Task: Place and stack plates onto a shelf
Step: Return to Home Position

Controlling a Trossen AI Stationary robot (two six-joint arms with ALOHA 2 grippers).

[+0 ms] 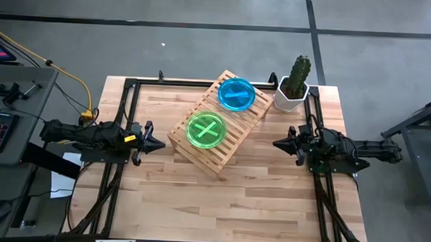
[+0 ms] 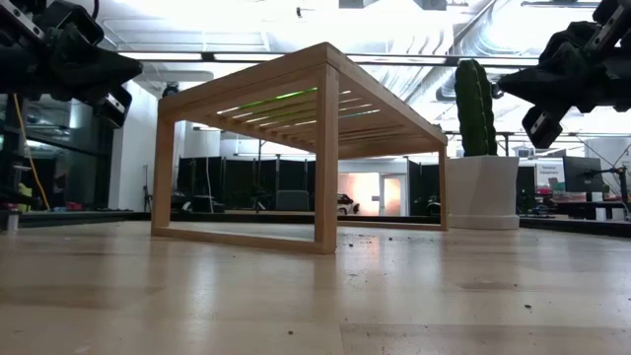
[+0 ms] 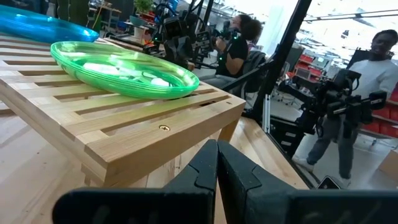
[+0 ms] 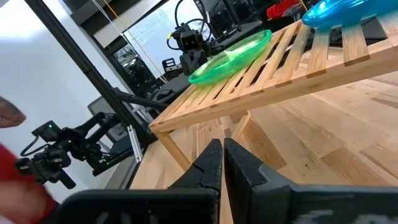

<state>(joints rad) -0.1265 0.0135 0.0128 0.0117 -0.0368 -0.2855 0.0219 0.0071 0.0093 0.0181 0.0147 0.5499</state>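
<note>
- Wooden table [image 1: 234, 201] took up the middle of the workshop floor. No loose plates lay on its bare boards. Beyond it, people stood and sat among other rigs.
- On the far half of the table stood the shelf [image 1: 216, 157]. Its long axis ran on a slant, from the near-left corner up toward the far-right corner.
- The left gripper [image 1: 157, 140] hung off the shelf's near-left end, pointing at it but apart from it. Its jaws were pressed together on nothing.
- The right gripper [image 1: 278, 143] faced it from the other side, level with it and also clear of the wood. Its jaws were likewise squeezed together and empty.
- The green plates [image 1: 206, 130] sat on top of the slats at the shelf's nearer end, closer to the left arm than to the right.
- The blue plates [image 1: 236, 94] sat on the same slats at the farther end, just beside the green ones and closer to the right arm. How many lay in each pile I could not tell.
- The cactus pot [image 1: 292, 95] stood just off the shelf's far-right corner.
- To my eye the stacking was finished. The shelf lay between the two arms with a gap on each side, so each could draw back toward its own edge of the table without crossing the wood.
</note>
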